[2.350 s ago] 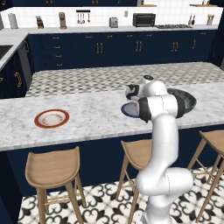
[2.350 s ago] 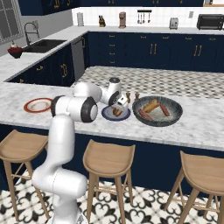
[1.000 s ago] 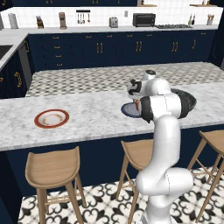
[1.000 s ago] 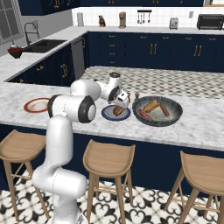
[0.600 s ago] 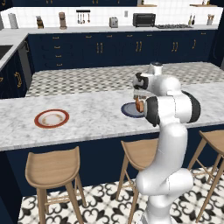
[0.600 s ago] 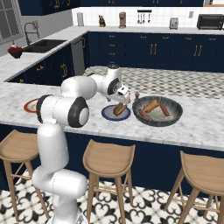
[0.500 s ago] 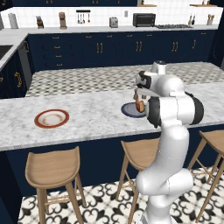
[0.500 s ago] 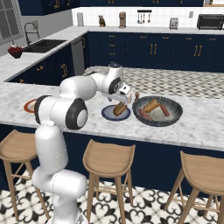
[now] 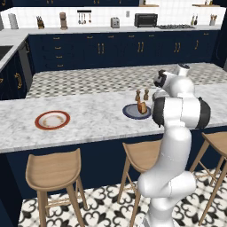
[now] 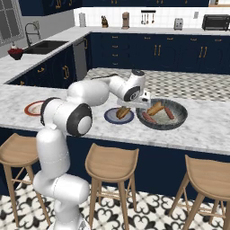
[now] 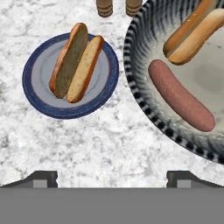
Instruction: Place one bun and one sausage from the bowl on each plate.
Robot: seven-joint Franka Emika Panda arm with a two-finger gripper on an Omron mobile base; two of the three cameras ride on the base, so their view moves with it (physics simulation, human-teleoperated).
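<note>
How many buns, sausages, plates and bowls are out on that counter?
Buns: 2 (a bun on the blue-rimmed plate, another bun in the dark bowl)
Sausages: 2 (one sausage and a second sausage, both in the bowl)
Plates: 2 (blue-rimmed, and the orange-rimmed plate)
Bowls: 1
Total: 7

Bun (image 11: 75, 62) on plate (image 11: 38, 96) beside bowl (image 11: 139, 94) (no sausage inside)

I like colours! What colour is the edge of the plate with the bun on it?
Dark blue, around a pale grey middle. The plate shows best in the hand view.
</note>
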